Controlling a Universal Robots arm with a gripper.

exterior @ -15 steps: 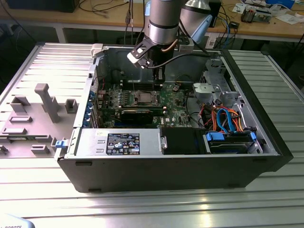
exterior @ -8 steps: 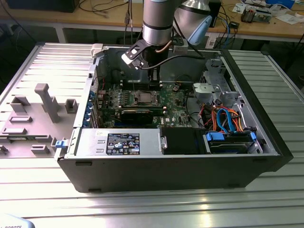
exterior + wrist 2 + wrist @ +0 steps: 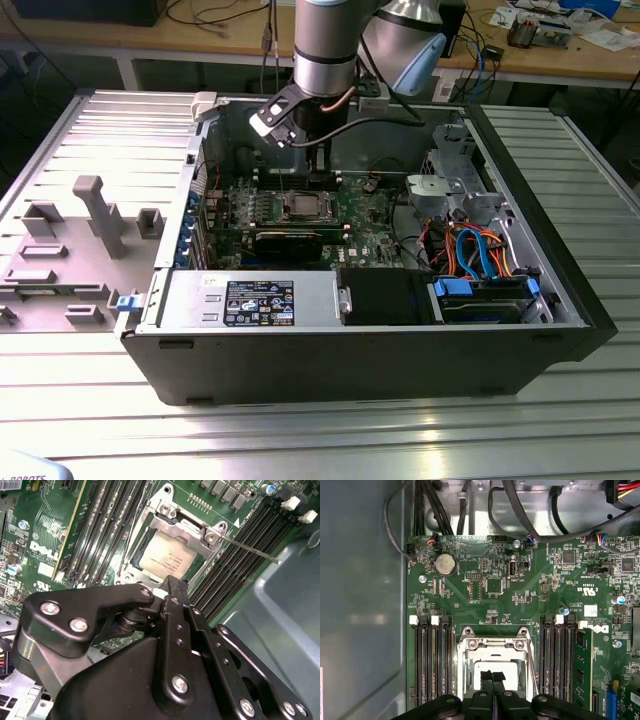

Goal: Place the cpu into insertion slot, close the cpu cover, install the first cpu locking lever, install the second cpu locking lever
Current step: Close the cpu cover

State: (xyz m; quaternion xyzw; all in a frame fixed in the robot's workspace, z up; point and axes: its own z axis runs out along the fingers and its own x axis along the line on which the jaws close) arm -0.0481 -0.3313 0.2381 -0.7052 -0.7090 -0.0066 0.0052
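The cpu lies flat in the insertion slot on the green board, its silvery top showing. The cpu cover lies down around it as a metal frame, and the chip shows through its cut-out. A thin lever rod reaches from one socket corner out over the memory slots. My gripper hangs just above the chip, fingers pressed together with nothing between them. In the exterior view the gripper hovers over the socket inside the open computer case.
Rows of memory slots flank the socket on both sides. A long black card, a drive cage and orange and blue cables crowd the case. Case walls enclose everything. A grey fixture stands at the exterior view's left.
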